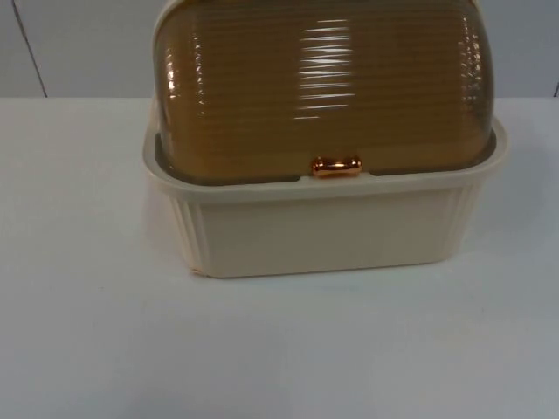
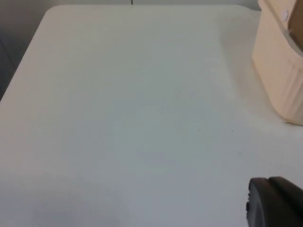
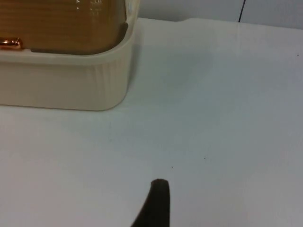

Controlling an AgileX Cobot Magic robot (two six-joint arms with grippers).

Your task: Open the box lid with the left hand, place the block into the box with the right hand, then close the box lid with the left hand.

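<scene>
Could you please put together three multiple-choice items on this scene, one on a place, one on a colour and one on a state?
1. Where does the box stand?
A. on the white table
B. on a shelf
C. in a gripper

2. What colour is the lid?
A. blue
B. translucent amber-brown
C. green

3. How is the lid?
A. taken off
B. swung fully open
C. shut, with its copper handle at the front rim

Answers: 1 A, the cream base rests on the table top; 2 B, the ribbed dome is amber-brown; 3 C, the dome covers the box and the handle sits low.
</scene>
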